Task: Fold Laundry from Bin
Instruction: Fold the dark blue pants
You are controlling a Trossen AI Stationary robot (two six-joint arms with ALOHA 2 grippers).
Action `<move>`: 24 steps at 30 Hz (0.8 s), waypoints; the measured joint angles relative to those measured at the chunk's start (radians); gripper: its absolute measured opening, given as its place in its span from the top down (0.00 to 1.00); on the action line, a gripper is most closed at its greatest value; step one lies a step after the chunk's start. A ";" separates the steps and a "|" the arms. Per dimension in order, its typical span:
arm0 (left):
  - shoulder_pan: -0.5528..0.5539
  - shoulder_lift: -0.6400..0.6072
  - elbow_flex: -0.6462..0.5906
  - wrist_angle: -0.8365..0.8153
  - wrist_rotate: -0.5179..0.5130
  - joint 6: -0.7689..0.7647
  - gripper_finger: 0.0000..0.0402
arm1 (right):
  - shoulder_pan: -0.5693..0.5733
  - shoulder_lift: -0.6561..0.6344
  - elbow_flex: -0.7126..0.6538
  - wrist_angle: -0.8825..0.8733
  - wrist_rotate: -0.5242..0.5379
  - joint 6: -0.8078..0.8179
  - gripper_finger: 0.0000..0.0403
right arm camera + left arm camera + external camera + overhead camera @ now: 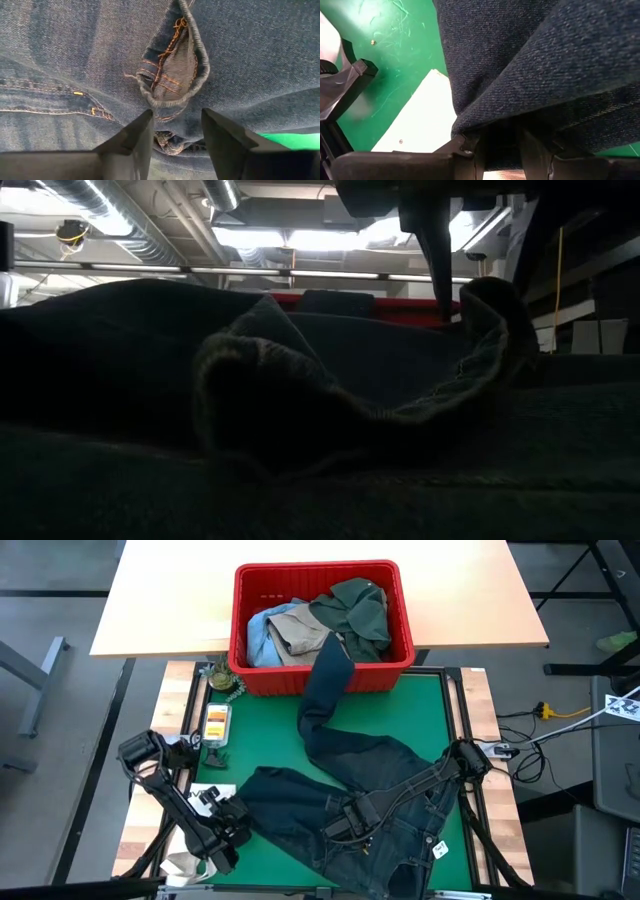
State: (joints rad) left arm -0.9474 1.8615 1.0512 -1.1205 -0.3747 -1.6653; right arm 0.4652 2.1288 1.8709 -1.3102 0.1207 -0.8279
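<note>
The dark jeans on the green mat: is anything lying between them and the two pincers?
Nothing visible does. The left pincer is closed on an edge of the dark jeans, and the right pincer stands open right over the denim, fabric between its fingers.

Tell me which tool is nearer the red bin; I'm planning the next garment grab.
Right, though neither is near. The right tool is over the dark jeans mid-mat, on the bin's near side. The left tool sits at the jeans' left edge, farther left of the bin.

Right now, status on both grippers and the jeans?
Left gripper clamped on jeans edge. Right gripper open over the denim. One leg trails into red bin. Nothing blocking.
</note>
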 joint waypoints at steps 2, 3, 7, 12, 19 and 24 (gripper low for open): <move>0.000 -0.007 0.000 0.002 0.004 0.001 0.77 | 0.000 0.000 0.000 0.000 0.000 0.011 0.58; 0.000 -0.010 0.000 0.005 0.007 0.001 0.77 | 0.000 0.000 0.000 0.000 0.000 0.013 0.58; 0.000 -0.019 -0.001 0.011 0.009 0.002 0.77 | 0.000 0.000 0.007 -0.009 0.000 0.013 0.58; -0.001 -0.019 0.010 0.013 0.009 0.028 0.77 | 0.000 -0.001 0.029 -0.008 0.003 0.082 0.58; -0.001 -0.019 0.011 0.017 0.005 0.029 0.77 | 0.032 -0.002 0.040 -0.146 0.019 0.304 0.58; -0.001 -0.019 0.011 0.024 0.000 0.029 0.77 | 0.085 -0.002 -0.034 -0.166 0.018 0.377 0.58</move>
State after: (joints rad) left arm -0.9482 1.8427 1.0618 -1.0967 -0.3745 -1.6363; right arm 0.5497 2.1273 1.8372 -1.4757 0.1390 -0.4506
